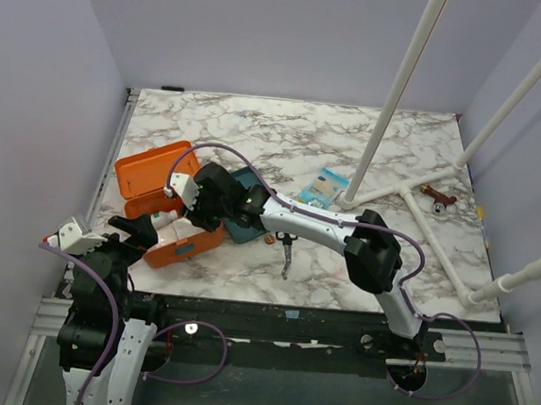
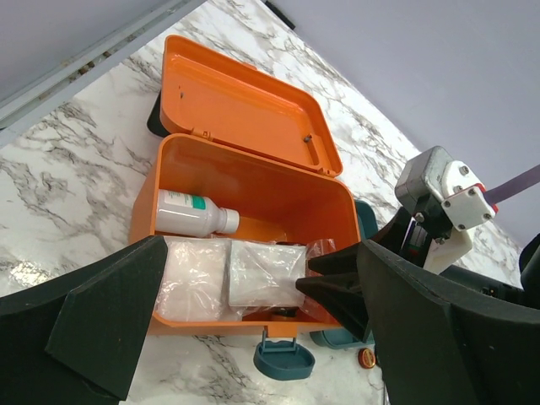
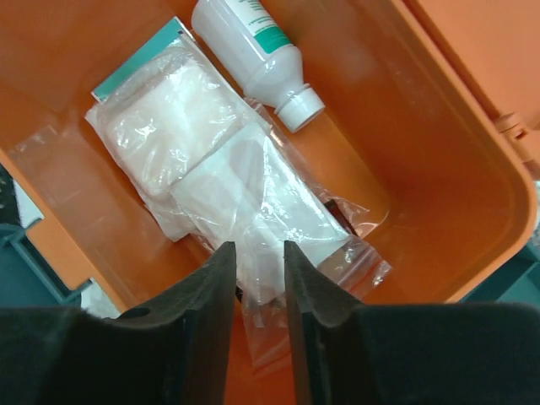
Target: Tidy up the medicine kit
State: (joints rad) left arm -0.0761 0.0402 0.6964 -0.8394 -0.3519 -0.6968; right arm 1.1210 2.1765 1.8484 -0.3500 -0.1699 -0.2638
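The medicine kit (image 1: 191, 245) stands open at the table's left, its orange lid (image 1: 150, 175) laid back. Inside the kit (image 2: 253, 173) lie a white bottle (image 2: 190, 213) and two clear plastic bags (image 2: 261, 274) with white pads. My right gripper (image 3: 259, 249) reaches down into the kit (image 3: 439, 169), jaws a little apart, open, with the nearer bag (image 3: 261, 211) lying loose between and under the fingertips. The bottle (image 3: 253, 42) rests beyond the bags. My left gripper (image 2: 261, 253) hangs wide open and holding nothing just in front of the kit, near its front left corner (image 1: 143, 232).
A dark teal tray (image 1: 245, 221) lies beside the kit, partly under the right arm. A blue packet (image 1: 326, 187), a small orange cap (image 1: 269, 240) and a dark tool (image 1: 287, 251) lie mid-table. White pipes (image 1: 421, 216) cross the right side. The kit's teal latch (image 2: 283, 359) hangs down.
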